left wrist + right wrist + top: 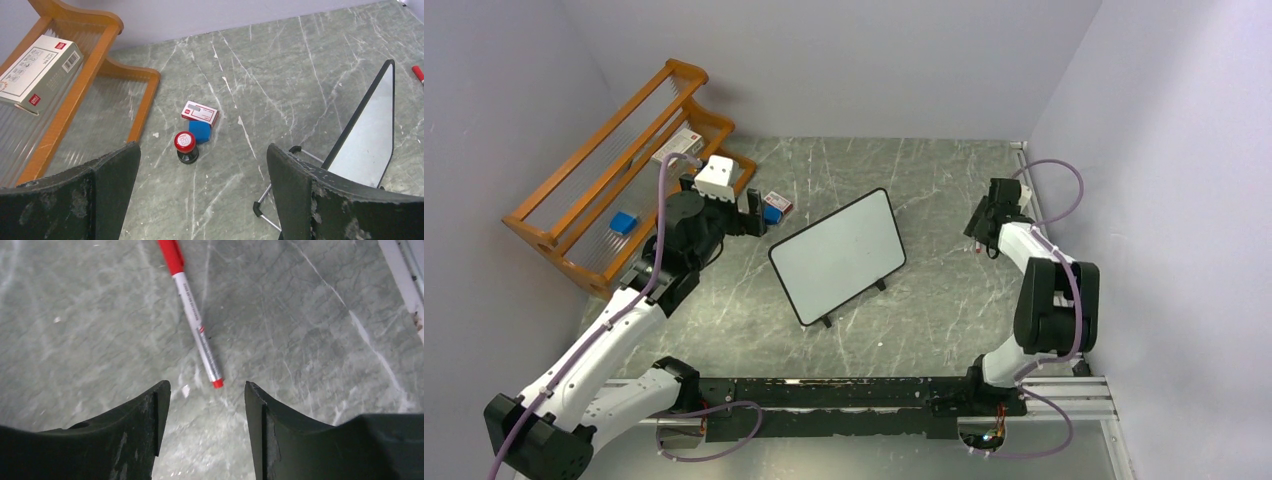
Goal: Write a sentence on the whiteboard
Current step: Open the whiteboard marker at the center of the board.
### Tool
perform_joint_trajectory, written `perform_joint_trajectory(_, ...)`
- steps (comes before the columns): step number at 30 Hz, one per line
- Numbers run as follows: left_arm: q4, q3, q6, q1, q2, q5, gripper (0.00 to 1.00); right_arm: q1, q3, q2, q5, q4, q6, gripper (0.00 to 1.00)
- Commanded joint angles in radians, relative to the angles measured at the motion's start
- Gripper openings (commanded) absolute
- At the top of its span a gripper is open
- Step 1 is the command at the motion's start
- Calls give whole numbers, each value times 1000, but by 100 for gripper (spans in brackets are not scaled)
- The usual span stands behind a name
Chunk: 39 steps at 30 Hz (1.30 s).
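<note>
The whiteboard [837, 255] stands tilted on its two black feet at the table's middle, and its face is blank: no sentence shows on it. In the left wrist view the whiteboard [367, 135] appears at a slant at the right. A red-capped marker [195, 320] lies flat on the table, its red end just ahead of my right gripper [207, 390], which is open with nothing between its fingers. Seen from above, the right gripper [982, 228] hangs over the marker [977, 248] to the right of the board. My left gripper [724, 200] [202, 165] is wide open and empty, left of the board.
A wooden rack [614, 170] stands at the back left with a white box [37, 70] on it and a blue block [624, 222]. Ahead of the left gripper sit a red-topped stamp [185, 146], a blue block [200, 131] and a small box [200, 112]. A rail [405, 270] edges the table's right side.
</note>
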Motion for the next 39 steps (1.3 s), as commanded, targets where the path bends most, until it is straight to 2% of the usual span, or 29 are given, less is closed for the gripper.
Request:
perform_joint_trajectory(1, 67, -24, 21, 7, -29, -11, 100, -53, 26, 83, -60, 81, -4, 58)
perform_joint_trajectory(7, 74, -35, 24, 8, -29, -25, 100, -67, 96, 218, -74, 83, -20, 47)
perform_joint_trajectory(15, 67, -39, 21, 6, -1, -3, 100, -67, 177, 321, -76, 33, -33, 35)
perform_joint_trajectory(19, 67, -41, 28, 6, 12, -19, 100, -67, 202, 357, -90, 6, -39, 24)
perform_joint_trajectory(22, 72, -51, 30, 7, 16, -30, 100, -62, 201, 357, -125, -1, -40, 12)
perform_joint_trajectory(27, 73, -51, 22, 6, 20, -7, 100, -27, 163, 278, -126, 12, -28, 0)
perform_joint_trajectory(32, 70, -43, 14, 7, -9, 2, 100, -7, 137, 145, -137, -10, -32, 0)
perform_joint_trajectory(36, 52, -21, -6, 6, -30, 65, 100, 25, 110, 14, -160, -29, -37, 0)
perform_joint_trajectory(39, 4, 25, -65, 6, -26, 67, 100, 54, 88, -91, -196, -57, -46, 0)
